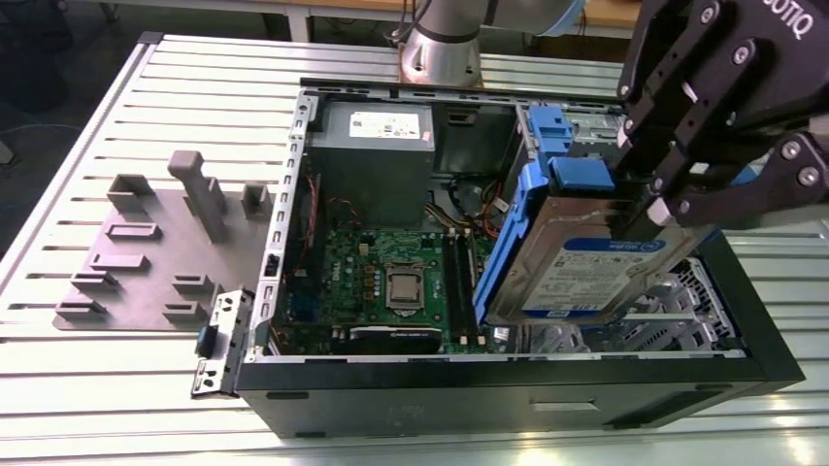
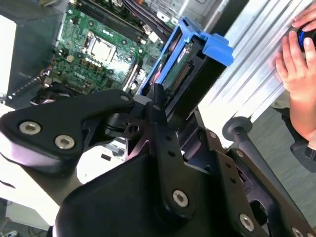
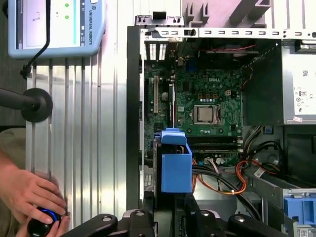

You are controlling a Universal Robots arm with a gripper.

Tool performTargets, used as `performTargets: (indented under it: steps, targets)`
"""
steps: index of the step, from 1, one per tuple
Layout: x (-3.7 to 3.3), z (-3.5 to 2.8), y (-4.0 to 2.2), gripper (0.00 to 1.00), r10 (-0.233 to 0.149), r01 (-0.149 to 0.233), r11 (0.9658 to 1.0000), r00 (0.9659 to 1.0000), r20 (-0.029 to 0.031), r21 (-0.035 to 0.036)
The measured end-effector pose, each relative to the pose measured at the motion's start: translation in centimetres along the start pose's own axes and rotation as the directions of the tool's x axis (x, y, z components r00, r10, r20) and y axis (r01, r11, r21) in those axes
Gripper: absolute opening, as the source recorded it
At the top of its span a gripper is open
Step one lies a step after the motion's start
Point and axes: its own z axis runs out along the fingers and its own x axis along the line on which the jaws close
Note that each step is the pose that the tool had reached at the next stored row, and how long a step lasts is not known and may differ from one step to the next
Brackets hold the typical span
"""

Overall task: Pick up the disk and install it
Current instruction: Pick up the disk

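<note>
A person's hand (image 3: 29, 195) rests on a black knob (image 3: 42, 226) at the edge of the slatted table (image 1: 78, 408), on the side of the case's black outer wall. A pendant (image 3: 54, 24) sits further along that edge.

The open case (image 1: 518, 393) stands with that wall along the table's near edge in the exterior view. Just behind the wall, toward the exterior view's right, the disk (image 1: 583, 267) hangs tilted in its blue carrier, label facing the camera. Its lower end dips into the case beside a perforated metal cage (image 1: 693, 306). Whether it touches anything there cannot be told.

The gripper (image 1: 651, 199) reaches down from above and is clamped on the disk's upper end, just beside the carrier's blue tab (image 1: 580, 175). In both wrist views the disk (image 2: 197, 52) (image 3: 176, 170) juts out from between the black fingers, over the case's inside.

Beyond the disk, the green motherboard (image 1: 388, 262) lies flat on the case floor. The grey power supply (image 1: 376, 155) fills the case's far corner on the exterior view's left.

Beside the case, toward the table's edge on that same side, lies a grey plate (image 1: 143, 282) with upright blocks. The arm's base (image 1: 441, 49) stands at the table's far edge.
</note>
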Motion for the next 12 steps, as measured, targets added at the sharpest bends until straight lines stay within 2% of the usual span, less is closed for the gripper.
performTargets:
  steps: [5, 8, 12]
  targets:
    - [-0.05, -0.01, 0.00, 0.35, 0.000, 0.000, 1.0000, 1.0000, -0.0002, 0.0000]
    - [-0.09, -0.03, -0.57, 0.35, 0.000, 0.000, 1.0000, 1.0000, -0.0003, -0.0003]
    - [-0.09, -0.04, -0.65, 0.35, 0.000, 0.000, 1.0000, 1.0000, -0.0002, -0.0004]
